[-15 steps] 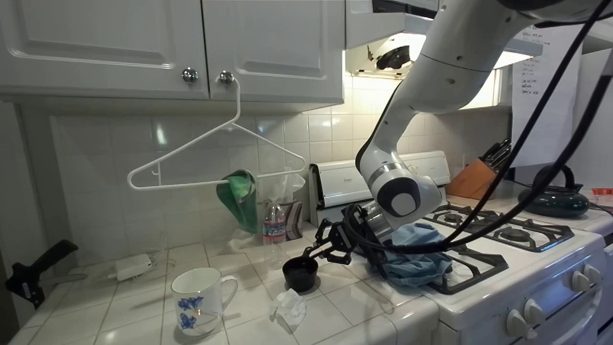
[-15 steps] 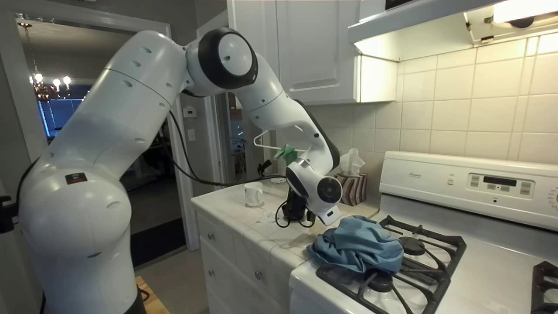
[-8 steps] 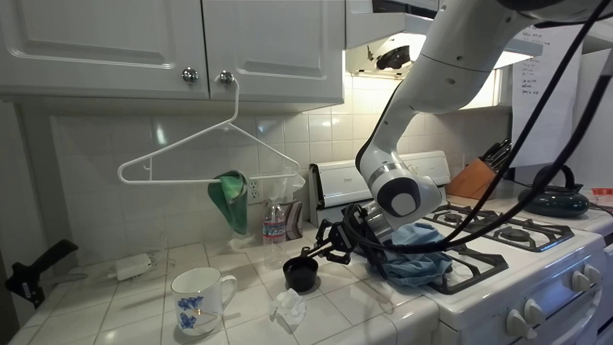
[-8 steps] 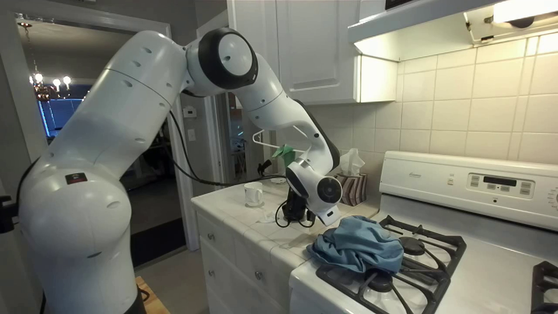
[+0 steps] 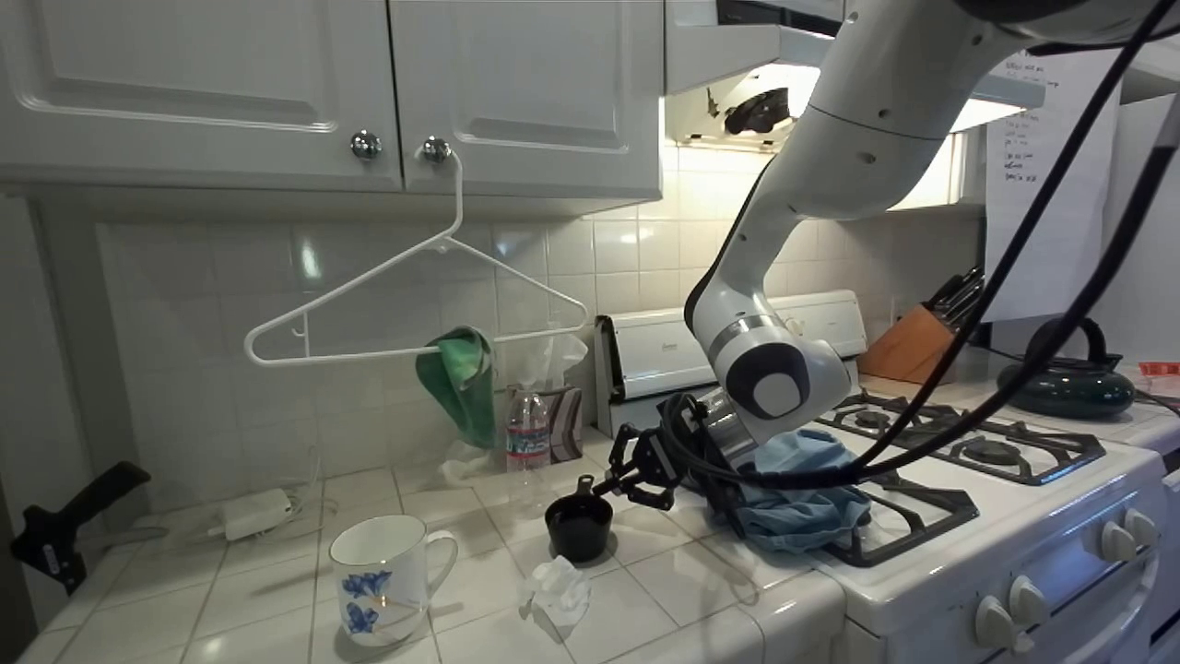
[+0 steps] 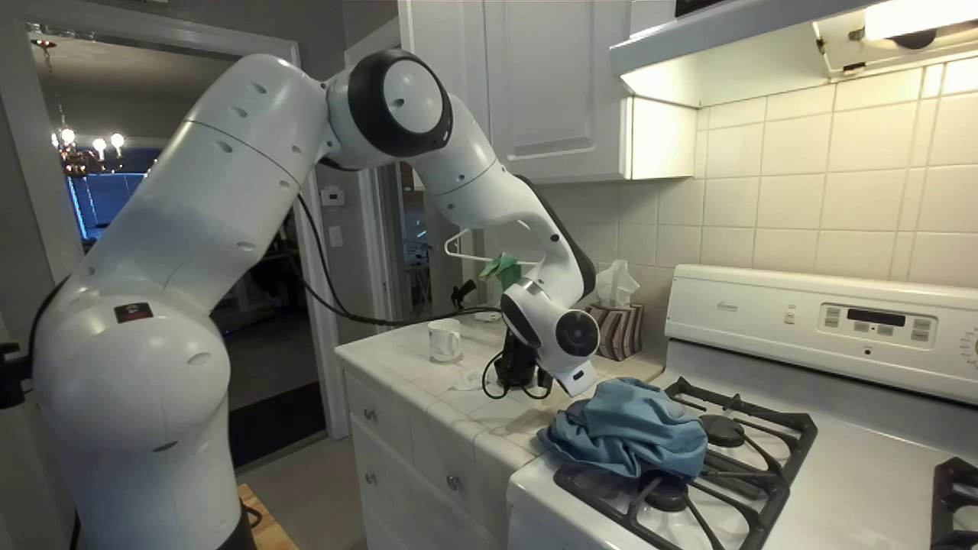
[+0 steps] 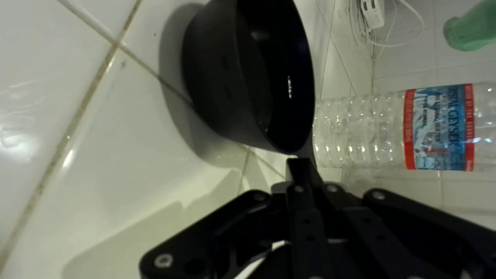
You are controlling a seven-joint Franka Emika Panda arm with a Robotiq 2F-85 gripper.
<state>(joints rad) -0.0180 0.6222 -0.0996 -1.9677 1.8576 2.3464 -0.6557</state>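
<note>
— Fingers of the gripper have drawn together since half a second ago, and the hanger has swung back toward the stove.
— Recorded. Position of the black cup?
— Upright on the tiled surface, inward of the stove-side edge, between the front and back edges. Its handle stands up toward the back edge.
— Condition of the jaws?
— Clenched, with the tips at the handle in an exterior view and just beside the cup's rim in the wrist view. Whether the handle is pinched between them, I cannot tell.
— Neighbouring items?
— Crumpled tissue, just beside the cup toward the front edge. Clear bottle, behind the cup toward the back edge. White mug with a blue pattern, upright, farther from the stove-side edge.
— Remainder?
— Blue cloth, bunched near the stove's front corner, just beside a burner. The hanger hangs from a cupboard knob, a green cloth draped over its lower bar.
</note>
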